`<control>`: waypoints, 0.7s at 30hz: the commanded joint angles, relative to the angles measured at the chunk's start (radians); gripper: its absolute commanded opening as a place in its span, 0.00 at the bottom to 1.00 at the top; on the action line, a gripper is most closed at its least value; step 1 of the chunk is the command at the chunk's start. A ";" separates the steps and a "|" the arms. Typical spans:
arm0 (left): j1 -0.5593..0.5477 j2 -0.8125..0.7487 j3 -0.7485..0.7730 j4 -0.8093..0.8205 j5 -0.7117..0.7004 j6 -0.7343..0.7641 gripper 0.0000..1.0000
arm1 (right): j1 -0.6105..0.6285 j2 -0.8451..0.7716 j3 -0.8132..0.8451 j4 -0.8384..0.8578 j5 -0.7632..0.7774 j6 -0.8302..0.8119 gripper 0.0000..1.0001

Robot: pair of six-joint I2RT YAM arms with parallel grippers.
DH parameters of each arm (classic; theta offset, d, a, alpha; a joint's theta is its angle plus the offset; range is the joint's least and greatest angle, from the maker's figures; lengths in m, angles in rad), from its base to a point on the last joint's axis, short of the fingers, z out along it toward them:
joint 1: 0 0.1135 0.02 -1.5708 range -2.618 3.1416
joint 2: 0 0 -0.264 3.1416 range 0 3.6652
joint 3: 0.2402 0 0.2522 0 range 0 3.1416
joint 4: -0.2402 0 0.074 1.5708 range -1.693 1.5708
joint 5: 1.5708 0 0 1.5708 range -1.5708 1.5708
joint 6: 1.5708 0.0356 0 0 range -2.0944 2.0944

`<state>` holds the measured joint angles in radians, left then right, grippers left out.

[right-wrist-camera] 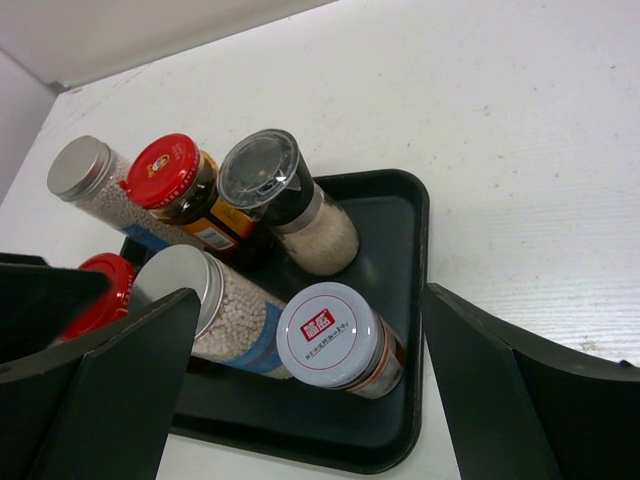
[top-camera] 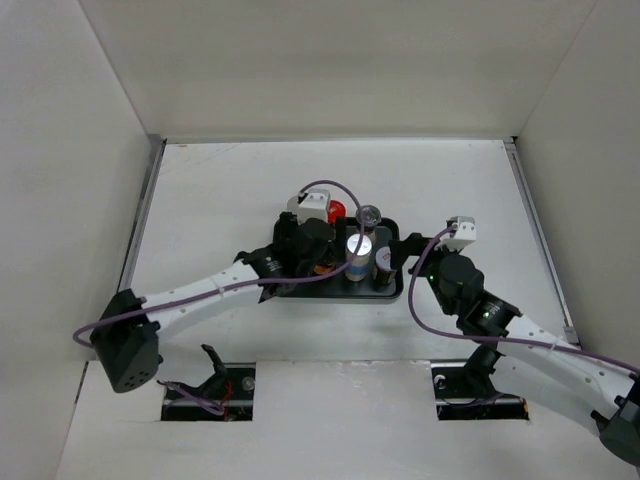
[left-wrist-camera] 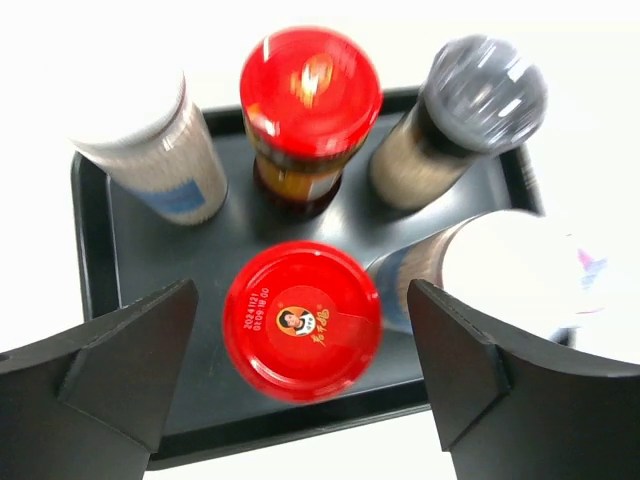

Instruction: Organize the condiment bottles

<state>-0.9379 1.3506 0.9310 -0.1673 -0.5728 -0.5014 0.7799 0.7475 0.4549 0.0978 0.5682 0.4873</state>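
Several condiment bottles stand in a black tray (right-wrist-camera: 402, 418). My left gripper (left-wrist-camera: 302, 305) hangs open straight above a red-lidded jar (left-wrist-camera: 300, 322) at the tray's near edge, with a gap on each side of the lid. Beyond it stand another red-lidded jar (left-wrist-camera: 310, 95), a grey-lidded shaker (left-wrist-camera: 485, 85) and a silver-lidded jar (left-wrist-camera: 140, 115). My right gripper (right-wrist-camera: 310, 300) is open above a white-lidded jar (right-wrist-camera: 335, 335) at the tray's right end, touching nothing. Next to that jar stands a silver-lidded jar of white granules (right-wrist-camera: 185, 285).
The tray (top-camera: 396, 292) sits mid-table, with both arms reaching over it from the near side. White walls close off the left, right and back. Bare white tabletop (right-wrist-camera: 520, 150) surrounds the tray.
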 commanded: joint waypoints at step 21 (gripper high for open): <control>0.337 -0.518 -0.250 -0.340 -0.047 -0.206 0.87 | 0.049 0.032 -0.013 0.114 -0.010 0.000 0.76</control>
<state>-0.6247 0.8394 0.6979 -0.4961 -0.6281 -0.6693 0.8169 0.7868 0.4419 0.1436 0.5610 0.4896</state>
